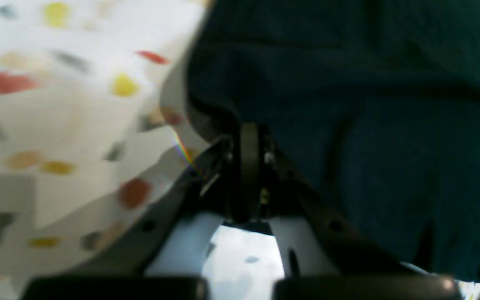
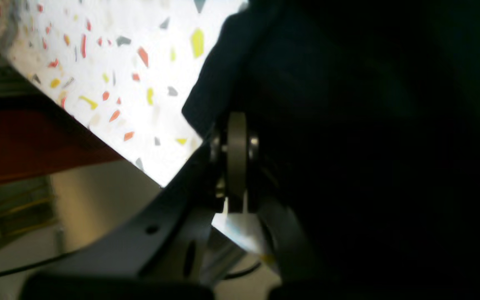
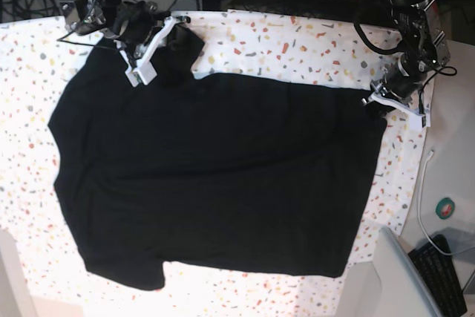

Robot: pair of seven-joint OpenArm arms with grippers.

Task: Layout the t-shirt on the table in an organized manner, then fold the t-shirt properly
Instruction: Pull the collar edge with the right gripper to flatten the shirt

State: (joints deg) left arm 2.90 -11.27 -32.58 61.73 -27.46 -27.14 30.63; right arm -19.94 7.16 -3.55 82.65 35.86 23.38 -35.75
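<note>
Base view: a cluttered room with cables and equipment along the far edge frames the white speckled tabletop [image 3: 297, 42], on which the black t-shirt [image 3: 215, 183] lies spread flat, filling most of the cloth. The right hand [image 3: 137, 72] sits at the shirt's far-left corner, by a bunched sleeve; the left hand [image 3: 382, 100] sits at the far-right corner of the shirt. A plain white side surface [image 3: 449, 176] to the right carries a cable and a small round green-and-red item [image 3: 445, 208]; a keyboard [image 3: 444, 272] shows at the near right. No print, label or readable writing shows in any view.

Left wrist view: blurred, but closer than the base view gives. The left hand [image 1: 249, 175] has its jaws drawn together, dark shirt fabric [image 1: 348, 104] meeting them, the flecked cloth [image 1: 56, 125] to the left.

Right wrist view: the right hand [image 2: 236, 162] is likewise pinched together at the shirt's edge [image 2: 348, 125]. The tabletop's edge [image 2: 111, 141] shows here, with a reddish surface [image 2: 23, 141] beyond it.
</note>
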